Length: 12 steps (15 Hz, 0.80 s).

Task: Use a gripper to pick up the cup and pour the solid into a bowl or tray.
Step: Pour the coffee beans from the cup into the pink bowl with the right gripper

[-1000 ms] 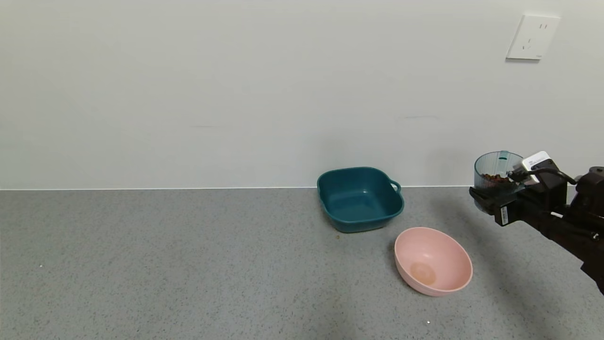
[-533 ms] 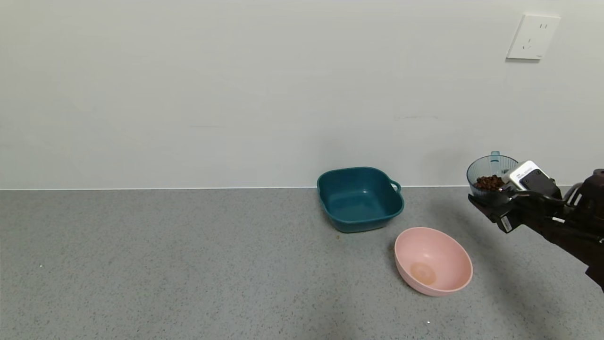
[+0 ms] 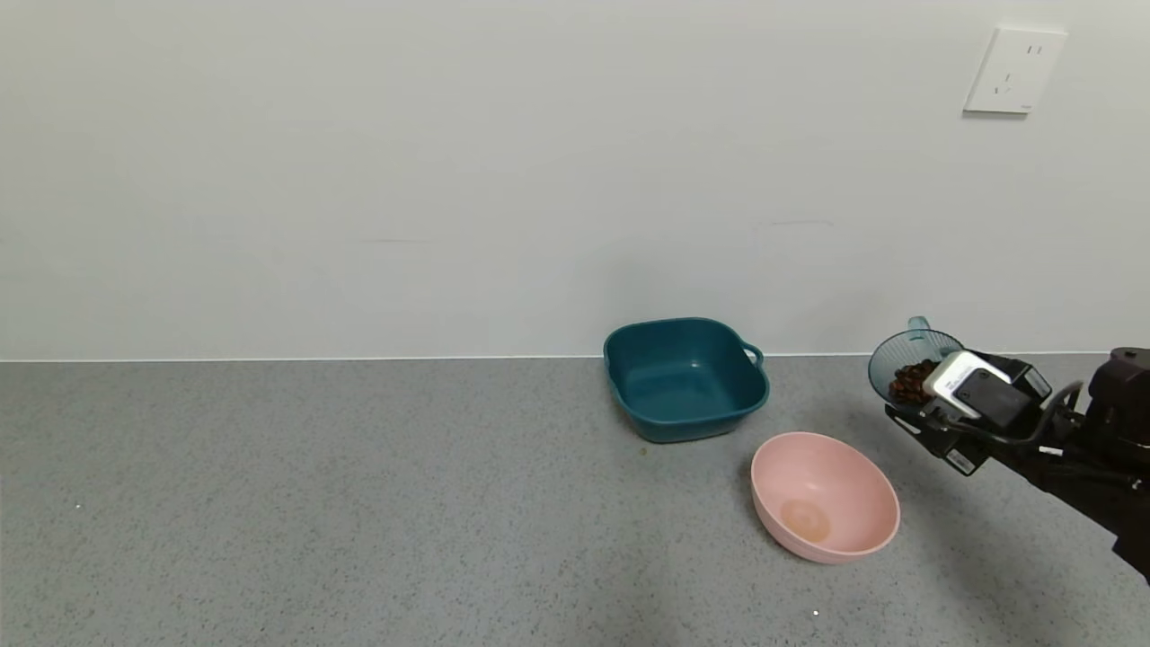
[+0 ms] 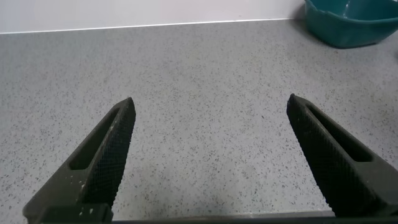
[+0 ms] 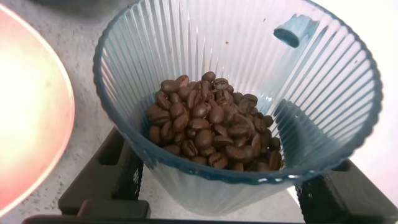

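My right gripper [image 3: 918, 400] is shut on the blue-grey ribbed cup [image 3: 901, 358], held in the air at the right, just right of and above the pink bowl [image 3: 861, 537]. The cup leans to the left, its mouth turned toward the bowl. The brown coffee beans [image 3: 911, 381] have slid toward the lower side of the cup. In the right wrist view the beans [image 5: 211, 127] pile up inside the cup [image 5: 186, 50], the black fingers [image 5: 106, 180] press on its sides, and the pink bowl [image 5: 31, 112] lies beside it. My left gripper [image 4: 210, 101] hangs open over bare countertop.
A dark teal square basin [image 3: 687, 377] with a small handle stands near the wall, behind and left of the pink bowl; its corner [image 4: 351, 22] shows in the left wrist view. A wall socket [image 3: 1013, 70] sits high on the right. Grey speckled countertop stretches to the left.
My right gripper has come down and shifted left toward the pink bowl, and the cup has tipped from upright to leaning left. The beans have slid toward its lower side.
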{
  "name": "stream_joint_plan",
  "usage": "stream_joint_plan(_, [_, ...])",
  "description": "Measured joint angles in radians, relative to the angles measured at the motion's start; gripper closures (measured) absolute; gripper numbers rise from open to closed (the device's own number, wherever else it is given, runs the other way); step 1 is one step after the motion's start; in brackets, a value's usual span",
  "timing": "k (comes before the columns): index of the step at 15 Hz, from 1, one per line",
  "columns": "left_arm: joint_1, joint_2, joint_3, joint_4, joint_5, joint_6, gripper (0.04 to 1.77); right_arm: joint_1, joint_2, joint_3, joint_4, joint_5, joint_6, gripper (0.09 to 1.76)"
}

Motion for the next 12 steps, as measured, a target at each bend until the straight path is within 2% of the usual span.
stream_joint_plan(7, [0.000, 0.000, 0.000, 0.000, 0.000, 0.000, 0.06, 0.067, 0.001, 0.056, -0.001, -0.081, -0.176, 0.49])
stream_joint_plan(12, [0.000, 0.000, 0.000, 0.000, 0.000, 0.000, 0.06, 0.081, -0.003, 0.098, -0.002, -0.097, -0.339, 0.49])
